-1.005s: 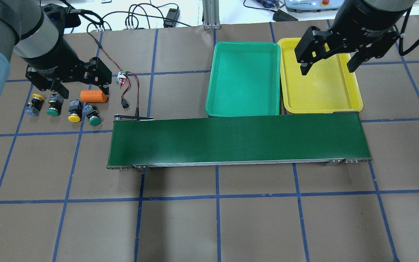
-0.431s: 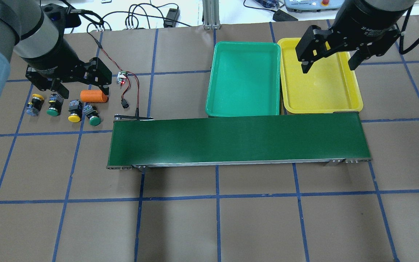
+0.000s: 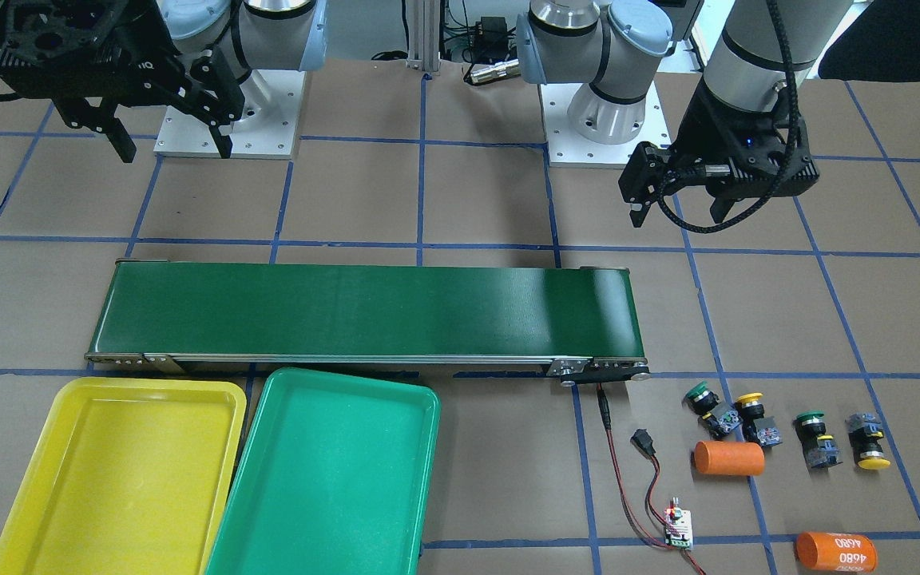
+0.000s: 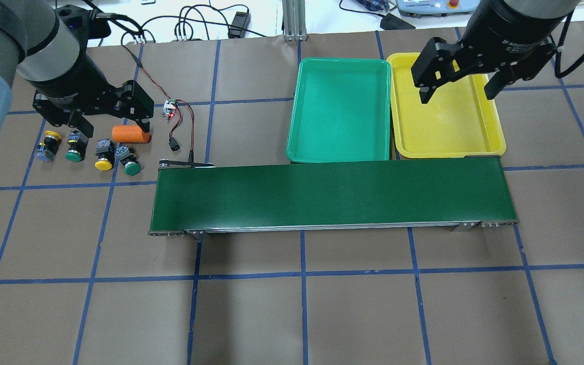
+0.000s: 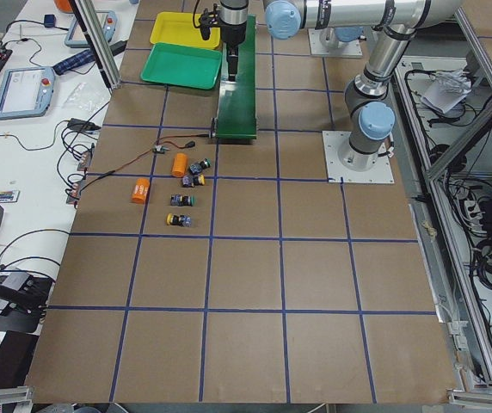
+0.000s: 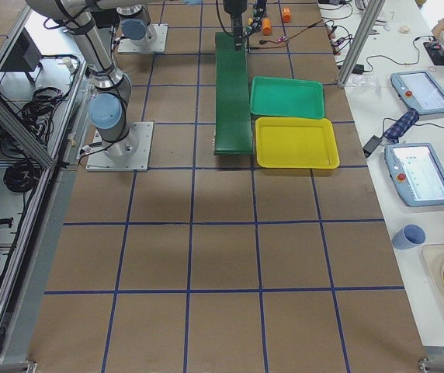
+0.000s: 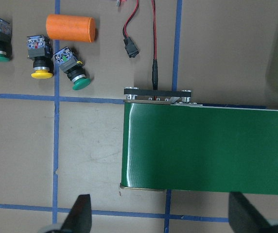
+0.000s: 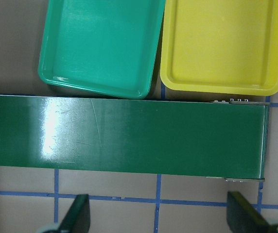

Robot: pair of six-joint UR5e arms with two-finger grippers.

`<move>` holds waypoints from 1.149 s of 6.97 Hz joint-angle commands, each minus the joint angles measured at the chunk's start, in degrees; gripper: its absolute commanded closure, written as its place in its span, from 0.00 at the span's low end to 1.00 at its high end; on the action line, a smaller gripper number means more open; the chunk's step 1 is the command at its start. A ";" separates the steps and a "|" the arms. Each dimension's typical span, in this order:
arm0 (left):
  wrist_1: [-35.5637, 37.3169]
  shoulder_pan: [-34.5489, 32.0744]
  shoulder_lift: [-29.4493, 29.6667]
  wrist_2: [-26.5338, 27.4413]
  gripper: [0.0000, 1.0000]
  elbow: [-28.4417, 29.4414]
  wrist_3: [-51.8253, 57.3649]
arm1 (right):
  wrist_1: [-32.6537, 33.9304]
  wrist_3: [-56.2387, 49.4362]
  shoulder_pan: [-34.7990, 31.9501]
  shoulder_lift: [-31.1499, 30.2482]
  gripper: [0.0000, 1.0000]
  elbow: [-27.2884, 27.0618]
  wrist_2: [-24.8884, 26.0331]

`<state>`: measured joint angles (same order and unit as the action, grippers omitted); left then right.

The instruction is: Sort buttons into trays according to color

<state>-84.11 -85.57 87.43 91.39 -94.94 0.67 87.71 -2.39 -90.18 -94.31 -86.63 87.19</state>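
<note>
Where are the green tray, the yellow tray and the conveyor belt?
green tray (image 4: 340, 111), overhead exterior view, bare floor centre
yellow tray (image 4: 449, 126), overhead exterior view, bare floor
conveyor belt (image 4: 330, 195), overhead exterior view, middle of belt surface

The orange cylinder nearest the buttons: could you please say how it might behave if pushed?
Lying on its side, the orange cylinder would probably roll if pushed sideways. Its smooth round wall may slip in a grasp. Rolling, it could knock the nearby buttons.

A robotics lab: teach pendants (image 6: 417, 177) and cables (image 5: 491, 256) flank a tape-gridded table (image 4: 292, 314) with bolted arm bases (image 6: 131, 152).
</note>
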 commanded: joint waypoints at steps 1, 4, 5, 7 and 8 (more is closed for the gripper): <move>0.44 1.01 0.64 0.10 0.00 -0.07 0.12 | 0.01 -0.07 0.00 0.01 0.00 -0.03 -0.09; 6.41 7.60 6.07 0.45 0.00 1.51 5.26 | -0.26 -0.51 0.00 -0.17 0.00 -0.12 -0.18; 8.07 9.35 9.05 0.63 0.00 2.38 9.57 | -0.35 -0.51 0.09 -0.17 0.00 -0.12 -0.27; 9.41 11.47 16.16 0.54 0.00 10.60 13.62 | -0.52 -0.51 0.09 -0.26 0.00 -0.12 -0.27; 9.32 12.78 21.24 0.02 0.00 15.79 18.00 | -0.52 -0.51 0.09 -0.26 0.00 -0.12 -0.36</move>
<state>-74.98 -74.28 103.02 91.82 -85.15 13.93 87.23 -2.88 -90.09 -94.55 -86.75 86.91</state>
